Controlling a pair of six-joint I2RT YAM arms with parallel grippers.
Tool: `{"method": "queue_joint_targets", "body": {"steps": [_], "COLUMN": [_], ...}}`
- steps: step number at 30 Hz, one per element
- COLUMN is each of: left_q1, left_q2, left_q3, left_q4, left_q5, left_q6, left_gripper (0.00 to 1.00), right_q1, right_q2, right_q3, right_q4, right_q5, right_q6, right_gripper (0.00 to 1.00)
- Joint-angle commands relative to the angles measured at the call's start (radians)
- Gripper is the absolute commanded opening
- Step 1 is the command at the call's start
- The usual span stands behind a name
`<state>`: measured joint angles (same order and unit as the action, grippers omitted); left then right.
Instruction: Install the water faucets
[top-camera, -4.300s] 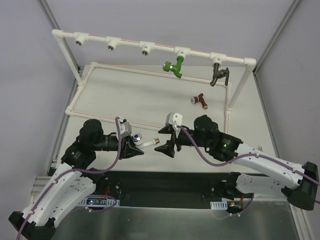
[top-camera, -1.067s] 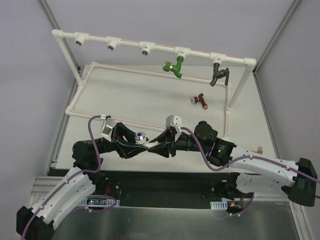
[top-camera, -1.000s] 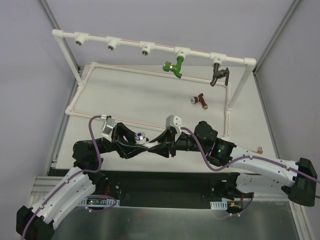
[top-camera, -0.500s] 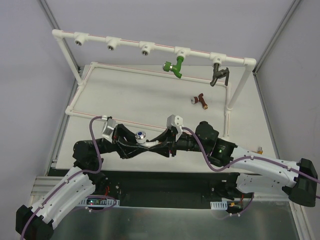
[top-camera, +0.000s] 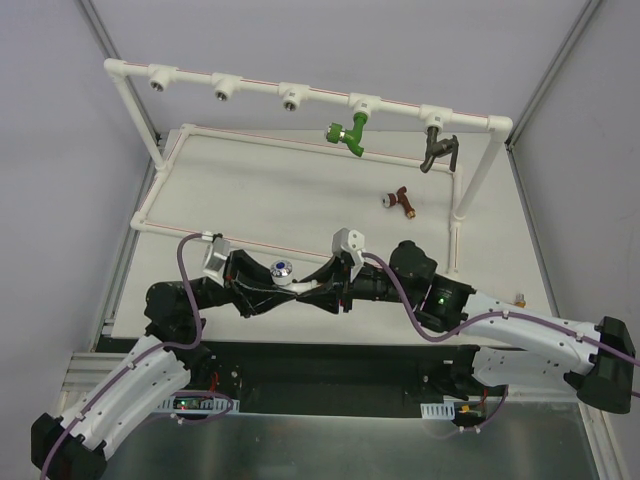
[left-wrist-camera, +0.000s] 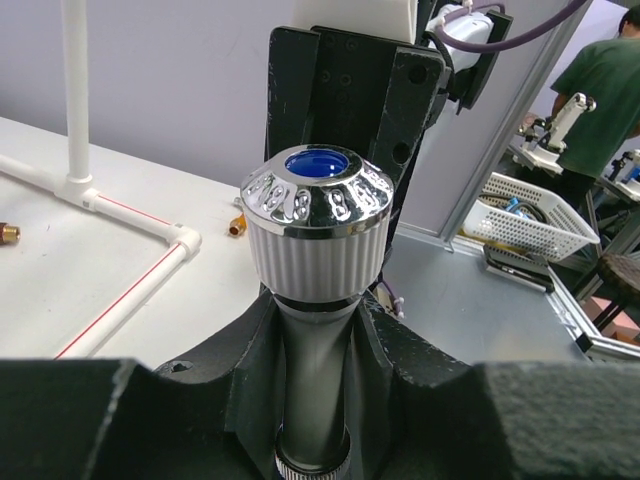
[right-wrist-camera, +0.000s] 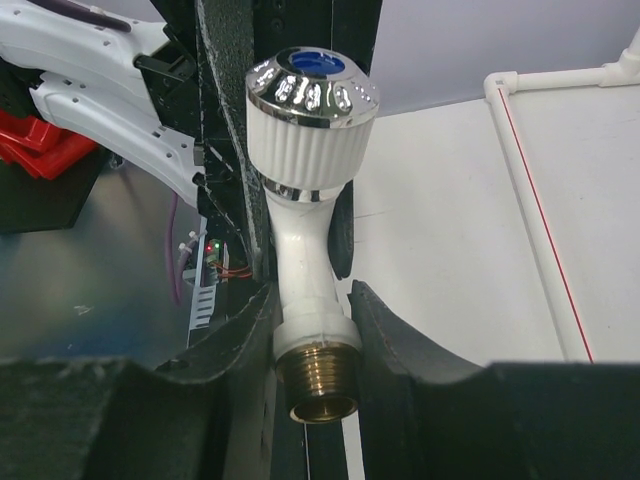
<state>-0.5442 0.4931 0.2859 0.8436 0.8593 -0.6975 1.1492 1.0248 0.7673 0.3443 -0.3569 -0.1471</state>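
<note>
taps: 4 | white tap (top-camera: 283, 270): 1, clamped by both left gripper (left-wrist-camera: 315, 385) and right gripper (right-wrist-camera: 312, 330) | green tap (top-camera: 347, 133), grey tap (top-camera: 437, 150): 2 on frame (top-camera: 300, 88) | red tap (top-camera: 401, 200): 1 lying on table (top-camera: 260, 190)

The white faucet (right-wrist-camera: 305, 250) has a smooth, glossy plastic body, a ribbed matt handle ring, a mirror-bright chrome cap with a glossy blue inset, and a brass threaded end (right-wrist-camera: 322, 385). The right gripper (right-wrist-camera: 313, 300) and left gripper (left-wrist-camera: 315, 330) are rough, matt black plastic
</note>
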Motion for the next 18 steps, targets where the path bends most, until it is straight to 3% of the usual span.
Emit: {"method": "queue_joint_targets", "body": {"steps": [1,3,8,13,18], "left_q1": [-0.010,-0.010,-0.010,-0.008,-0.008], "left_q2": [-0.056,-0.094,-0.162,-0.203,-0.189], "left_q3": [0.039,0.051,0.148,0.177,0.187], "left_q4": [-0.049,-0.176,-0.469,-0.710,-0.791], "left_q5": [-0.117,-0.213,-0.391,-0.587,-0.678], "left_q6": [0.064,0.104,0.170,0.178,0.156], "left_gripper": [0.00,0.00,0.00,0.00,0.00], "right_q1": [0.006,0.006,0.006,0.004,-0.003], "right_q2": [-0.017,-0.028,-0.075,-0.129,-0.149], "right_q3": [0.081,0.122,0.234,0.317,0.447], "right_q4": [-0.058,-0.131,-0.450,-0.686,-0.840], "right_q5": [-0.013,0.010,0.110,0.285,0.442], "right_q6": [-0.032,-0.054,-0.074,-0.085,-0.186], "right_gripper": [0.33,0.48,0.66,0.73,0.82]}}
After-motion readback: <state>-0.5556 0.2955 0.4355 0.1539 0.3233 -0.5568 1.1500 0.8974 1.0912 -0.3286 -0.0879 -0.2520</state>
